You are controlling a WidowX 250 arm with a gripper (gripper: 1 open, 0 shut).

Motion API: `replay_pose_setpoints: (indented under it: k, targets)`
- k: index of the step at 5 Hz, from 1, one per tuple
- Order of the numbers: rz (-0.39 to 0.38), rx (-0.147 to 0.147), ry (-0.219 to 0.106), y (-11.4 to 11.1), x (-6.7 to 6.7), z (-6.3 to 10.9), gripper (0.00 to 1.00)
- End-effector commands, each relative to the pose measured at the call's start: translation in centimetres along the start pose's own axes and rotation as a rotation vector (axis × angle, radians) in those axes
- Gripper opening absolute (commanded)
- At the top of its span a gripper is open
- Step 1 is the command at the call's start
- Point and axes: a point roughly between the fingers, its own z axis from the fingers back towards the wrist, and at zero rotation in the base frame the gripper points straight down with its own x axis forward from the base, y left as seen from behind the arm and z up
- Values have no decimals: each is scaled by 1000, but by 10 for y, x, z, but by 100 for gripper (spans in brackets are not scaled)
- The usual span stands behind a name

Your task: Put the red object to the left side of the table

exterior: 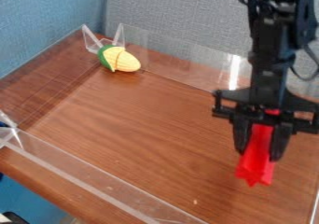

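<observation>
We've got the fingers (259, 139) clenched on the red block (256, 162), one on each side of its upper part. Block is roughly upright, long axis pointing down, at the right side of the desk (137, 134) as the camera sees it. We can't tell whether its lower end touches the wood. Black arm (274, 50) comes down from the top right of the view, gripper pointing down. Corn toy (119, 59), yellow with green at one end, lies near the far left corner, well apart from the block. Clear wall (93, 181) runs along the near edge.
</observation>
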Motion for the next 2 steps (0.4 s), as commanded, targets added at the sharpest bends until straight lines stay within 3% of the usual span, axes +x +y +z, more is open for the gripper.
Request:
replay_pose_setpoints:
  k: [1,2]
  targets:
    - [12,-43,-117,8,5,49,0]
    - [56,-51,-169,32,7,82,0]
